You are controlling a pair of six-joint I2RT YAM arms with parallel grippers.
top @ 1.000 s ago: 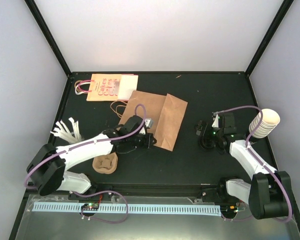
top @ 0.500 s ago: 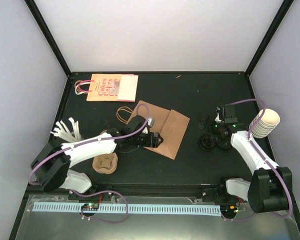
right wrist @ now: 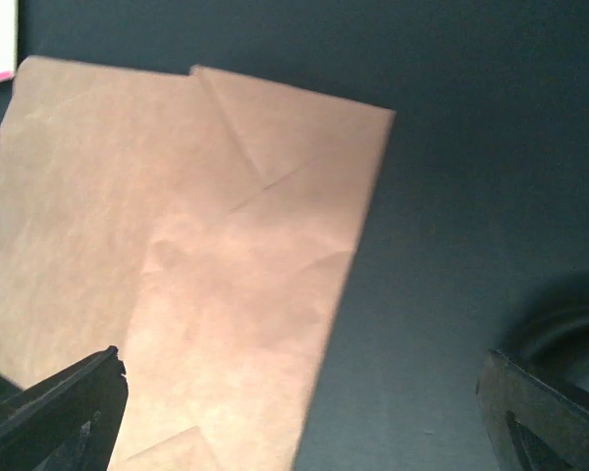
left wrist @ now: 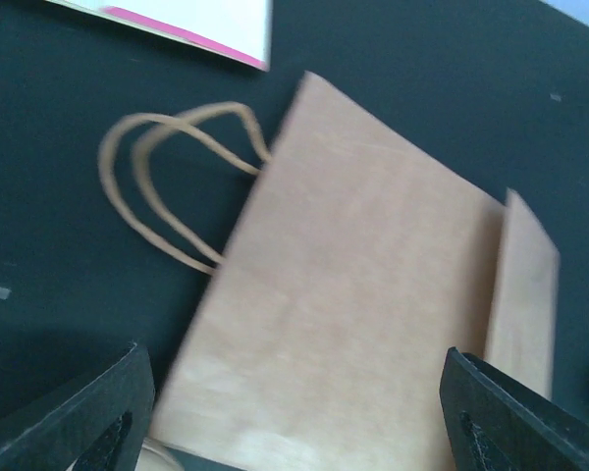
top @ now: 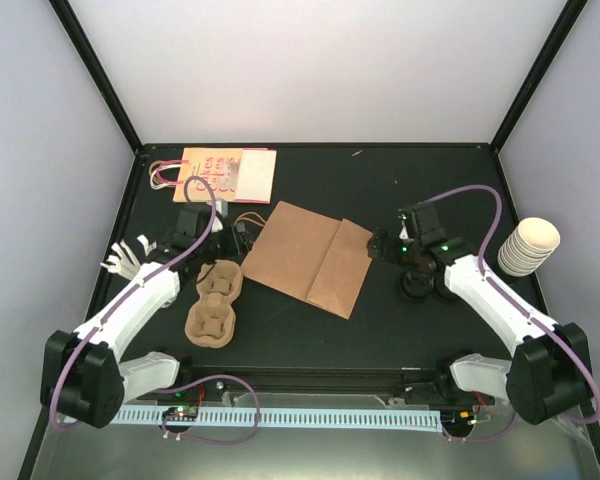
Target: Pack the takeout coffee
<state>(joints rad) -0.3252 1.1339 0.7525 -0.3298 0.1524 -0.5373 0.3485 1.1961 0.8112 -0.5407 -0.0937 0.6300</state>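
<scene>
Black bench, walled on three sides, arm bases at the near edge.

Left arm reaches up the left side. Left gripper is at the handle end of the brown paper bag. Its fingers sit at the bottom corners of the left wrist view, spread wide, gripping nothing, with the bag's near edge between them.

Right arm angles in from the right. Right gripper is at the bag's right corner. Its fingers are also spread wide, closed on nothing, over the bag's folded bottom end.

The brown bag lies flat mid-bench, collapsed, with its twine handles pointing left and the bottom flap folded over on the right.

A printed paper bag lies flat at the back left, close to the brown one.

One pulp cup tray with two wells lies near the left arm, just left of the brown bag.

A stack of lidless cream cups lies tilted at the right edge of the bench.

Takeout coffee: can't single it out. Black round lids sit on the bench just right of the brown bag, beside the right forearm. From above I can't tell whether a cup sits under any of them. Nothing is inside the bag, which is flat.

White strips are fanned out at the left edge.
</scene>
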